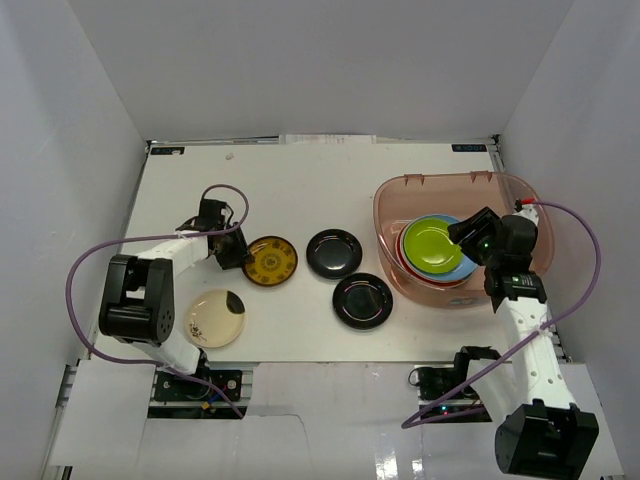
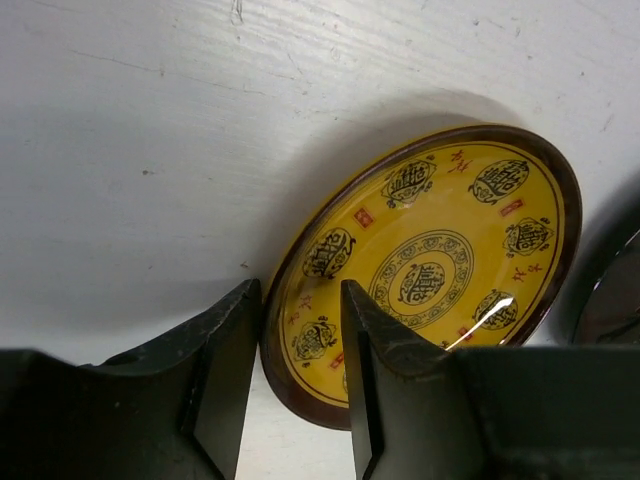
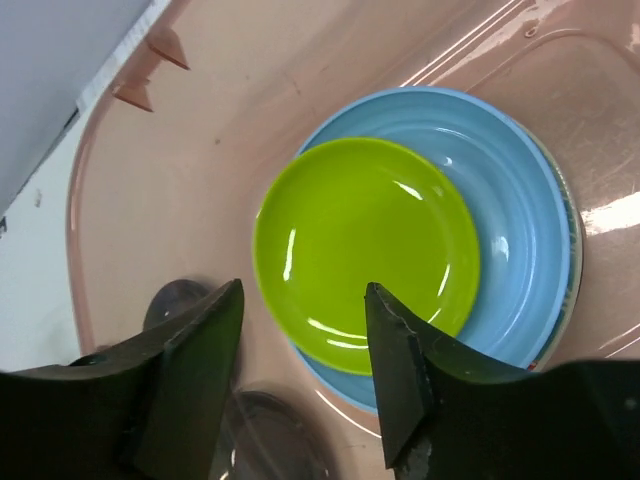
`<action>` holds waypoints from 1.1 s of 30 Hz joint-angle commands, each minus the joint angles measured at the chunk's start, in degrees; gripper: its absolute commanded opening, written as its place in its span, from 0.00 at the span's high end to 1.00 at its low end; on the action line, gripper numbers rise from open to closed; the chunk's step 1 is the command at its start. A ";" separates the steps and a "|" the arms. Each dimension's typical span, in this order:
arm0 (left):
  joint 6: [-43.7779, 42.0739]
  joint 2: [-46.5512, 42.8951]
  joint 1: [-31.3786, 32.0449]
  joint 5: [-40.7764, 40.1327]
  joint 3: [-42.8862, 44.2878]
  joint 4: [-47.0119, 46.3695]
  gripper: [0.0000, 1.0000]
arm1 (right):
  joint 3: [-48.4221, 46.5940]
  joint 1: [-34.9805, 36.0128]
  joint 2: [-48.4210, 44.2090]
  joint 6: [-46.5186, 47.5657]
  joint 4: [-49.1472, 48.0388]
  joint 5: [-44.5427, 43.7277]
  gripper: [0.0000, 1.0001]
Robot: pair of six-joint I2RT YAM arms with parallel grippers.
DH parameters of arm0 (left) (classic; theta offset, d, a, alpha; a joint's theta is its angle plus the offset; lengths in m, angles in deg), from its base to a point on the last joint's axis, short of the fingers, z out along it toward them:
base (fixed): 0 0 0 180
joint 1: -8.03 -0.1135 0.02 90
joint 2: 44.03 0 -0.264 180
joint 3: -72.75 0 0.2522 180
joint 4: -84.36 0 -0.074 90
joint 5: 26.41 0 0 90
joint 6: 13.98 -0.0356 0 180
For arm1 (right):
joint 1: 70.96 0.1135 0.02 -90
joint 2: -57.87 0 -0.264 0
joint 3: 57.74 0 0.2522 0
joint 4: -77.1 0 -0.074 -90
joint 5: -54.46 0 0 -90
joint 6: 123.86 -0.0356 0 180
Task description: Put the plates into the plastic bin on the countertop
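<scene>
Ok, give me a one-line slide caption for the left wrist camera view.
Left gripper, jaws open, straddles the rim of a yellow patterned round plate on the white countertop.

We have 4 plates loose on the desk, all left of the bin, which stands at the desk's right side. The near-left plate lies closest to the left arm's base. Behind it and a little right lies the 2nd plate. Our left hand sits at its left edge, 1 finger inside the rim and 1 outside, with a gap between them. Right of that lies the middle plate. Nearer us, just beside the bin's left wall, is the 4th plate. In the bin a stack of plates rests on the floor, the top plate on a wider plate. Our right hand hangs above the stack, fingers apart.
</scene>
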 commanded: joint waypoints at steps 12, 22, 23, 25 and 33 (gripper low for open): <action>1.85 -2.25 -0.92 0.85 1.04 -1.28 1.00 | 2.34 7.87 -21.01 1.55 9.85 18.41 0.45; 4.14 -23.25 -0.83 3.21 0.68 -0.84 1.00 | 0.14 10.34 -27.79 0.84 18.64 22.98 0.50; 5.79 -24.74 -0.74 4.61 0.95 -0.84 1.00 | 0.41 10.42 -27.53 1.63 18.64 23.24 0.51; 7.47 -27.90 0.13 8.83 3.23 -0.84 1.00 | -0.11 10.42 -26.92 2.95 18.73 22.72 0.52; 13.89 -22.31 22.97 3.23 17.46 -0.93 1.00 | -19.60 10.42 -20.42 7.61 19.34 19.46 0.73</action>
